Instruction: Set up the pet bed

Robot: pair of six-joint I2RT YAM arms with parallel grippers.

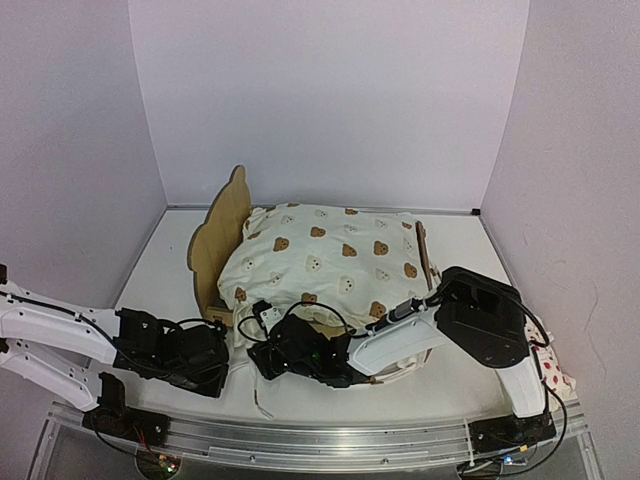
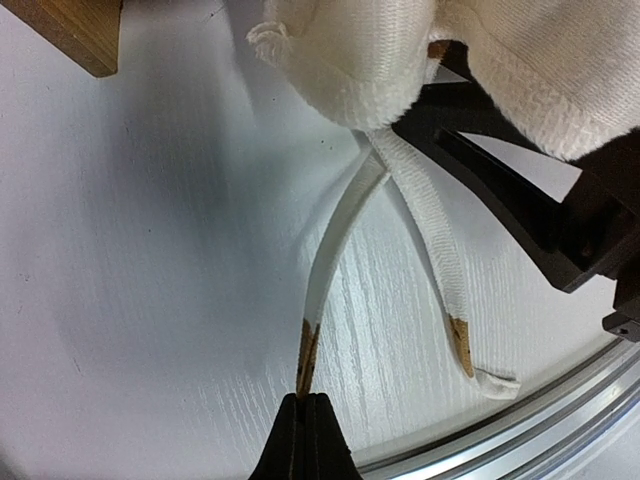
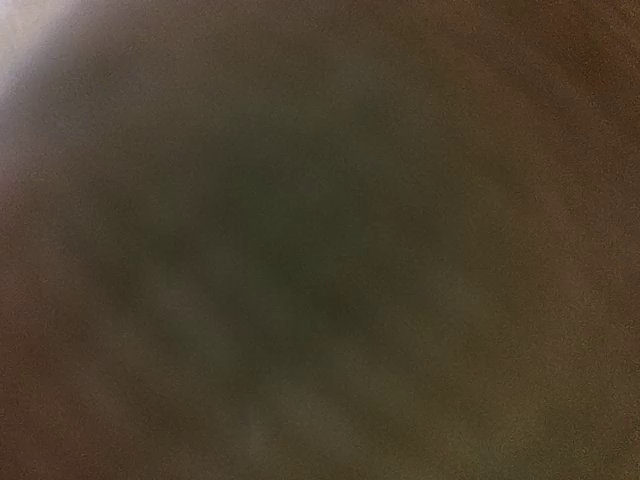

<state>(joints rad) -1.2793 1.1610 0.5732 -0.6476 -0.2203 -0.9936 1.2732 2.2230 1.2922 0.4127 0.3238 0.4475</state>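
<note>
The pet bed (image 1: pixel 222 240) stands mid-table, its plywood bear-ear headboard at the left, and a corner of the wood (image 2: pixel 75 30) shows in the left wrist view. A cream bear-print cushion (image 1: pixel 330 255) lies on it and hides the base. My left gripper (image 2: pixel 307 398) is shut on the brown tip of one cushion tie (image 2: pixel 340 230); a second tie (image 2: pixel 435 240) lies loose beside it. My right gripper (image 1: pixel 268 350) reaches under the cushion's front left corner. Its black body (image 2: pixel 520 200) shows below the ruffle (image 2: pixel 370 60). The right wrist view is dark, so its jaws are hidden.
A small white pillow with red dots (image 1: pixel 555 375) lies at the right edge behind the right arm. The metal rail (image 2: pixel 520 440) of the table's near edge runs just in front of the left gripper. White walls close in the table on three sides.
</note>
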